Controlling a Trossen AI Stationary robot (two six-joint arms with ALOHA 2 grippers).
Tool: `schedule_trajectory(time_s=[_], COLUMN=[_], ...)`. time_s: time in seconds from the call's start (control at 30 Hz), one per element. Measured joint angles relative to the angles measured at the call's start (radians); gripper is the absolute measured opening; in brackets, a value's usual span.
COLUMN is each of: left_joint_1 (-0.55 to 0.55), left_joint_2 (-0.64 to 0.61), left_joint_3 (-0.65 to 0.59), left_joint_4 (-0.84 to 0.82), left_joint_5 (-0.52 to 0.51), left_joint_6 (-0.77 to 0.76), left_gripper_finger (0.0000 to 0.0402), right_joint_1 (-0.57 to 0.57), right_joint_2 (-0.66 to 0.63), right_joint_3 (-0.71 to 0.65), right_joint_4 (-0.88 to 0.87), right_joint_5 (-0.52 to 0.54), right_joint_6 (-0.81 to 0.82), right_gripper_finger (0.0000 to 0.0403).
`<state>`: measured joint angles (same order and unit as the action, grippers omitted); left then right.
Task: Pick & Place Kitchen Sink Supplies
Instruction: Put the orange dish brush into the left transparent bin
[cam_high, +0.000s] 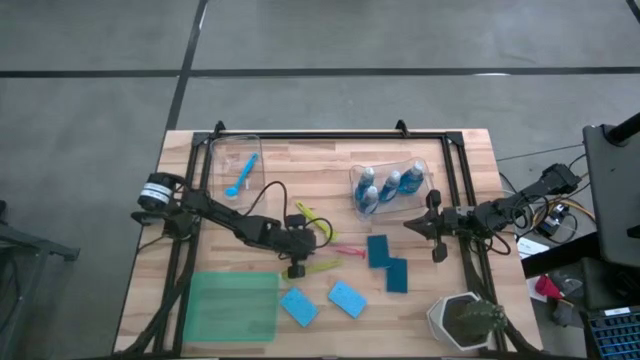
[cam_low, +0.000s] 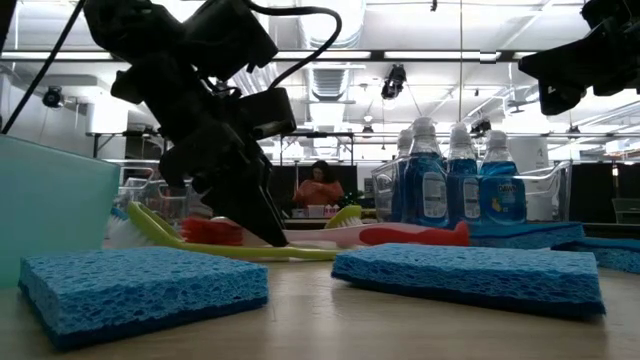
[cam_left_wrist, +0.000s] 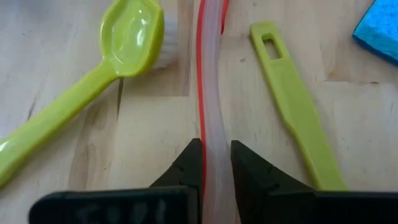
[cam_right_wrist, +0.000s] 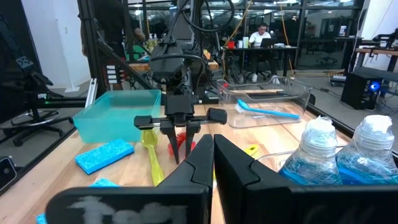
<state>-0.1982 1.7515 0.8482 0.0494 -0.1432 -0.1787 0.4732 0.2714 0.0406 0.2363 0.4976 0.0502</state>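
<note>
Pinching the thin pink-and-clear plastic brush handle (cam_left_wrist: 210, 93) lying on the wooden desk (cam_high: 420, 300) between two yellow-green brushes (cam_left_wrist: 112, 56), the left gripper (cam_left_wrist: 216, 163) with narrow jaws risks letting the slick handle slip or twist out when lifted.

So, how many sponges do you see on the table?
4: two light blue ones near the green tray, two teal ones below the bottle bin.

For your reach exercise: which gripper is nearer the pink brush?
Left. The left gripper straddles the pink brush handle; the right gripper waits apart, beside the bottle bin.
</note>
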Motion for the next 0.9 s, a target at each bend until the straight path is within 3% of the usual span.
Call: schedule_trajectory(time_s=[0.27,0.9], left_joint_1=[0.0,-0.001], left_joint_2=[-0.001,-0.048], left_joint_3=[0.033,0.201], left_joint_4=[-0.042,-0.503], left_joint_5=[0.027,0.034], left_joint_6=[0.003,0.012], left_gripper_finger=[0.006,0.0051], right_joint_1=[0.0,0.0], right_joint_2=[0.0,0.0], right_joint_3=[0.0,0.0], right_joint_4=[0.0,0.0], right_joint_5=[0.0,0.0], right_joint_6=[0.0,0.0], right_gripper_finger=[0.0008,0.0008])
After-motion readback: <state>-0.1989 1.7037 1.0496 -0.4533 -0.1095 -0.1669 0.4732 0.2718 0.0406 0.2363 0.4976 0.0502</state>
